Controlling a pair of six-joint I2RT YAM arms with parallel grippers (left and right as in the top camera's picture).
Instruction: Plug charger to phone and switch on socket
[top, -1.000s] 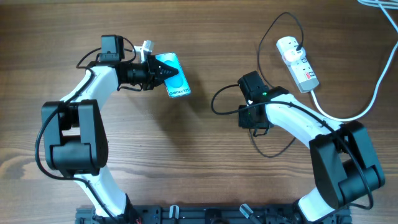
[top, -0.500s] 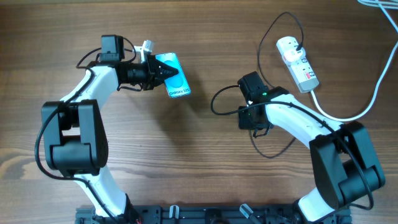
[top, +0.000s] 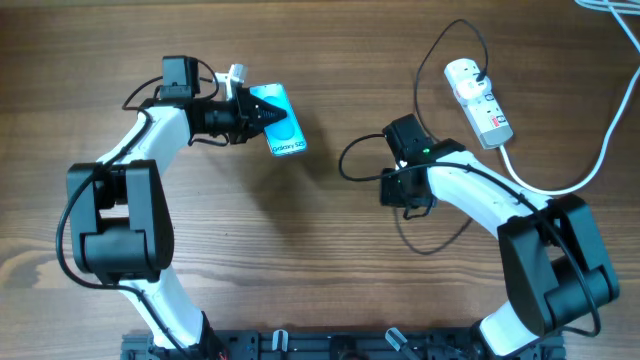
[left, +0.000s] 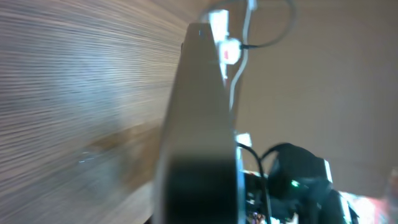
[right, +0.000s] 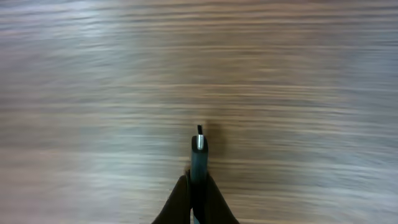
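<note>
The left tool (top: 258, 116) grasped the phone (top: 287, 132) at ten o'clock, the right tool (top: 394, 189) clenched the charger (right: 198, 159), whose thinly pinched plug risked twisting and missing the port.

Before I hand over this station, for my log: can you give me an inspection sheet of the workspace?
Surface: brown wood-grain table, no spills seen.
Job's things: cyan-screened smartphone in left pincer; black metal-tipped charger plug in right pincer, not yet in the phone; white power strip with red switches, far right.
Clutter: nothing seen.
Pincers: both shut on those items.
Cables: thin black charger cable loops on the table by the right arm; thick white cord trails right from the strip.
Surroundings: black rail along the near edge.
</note>
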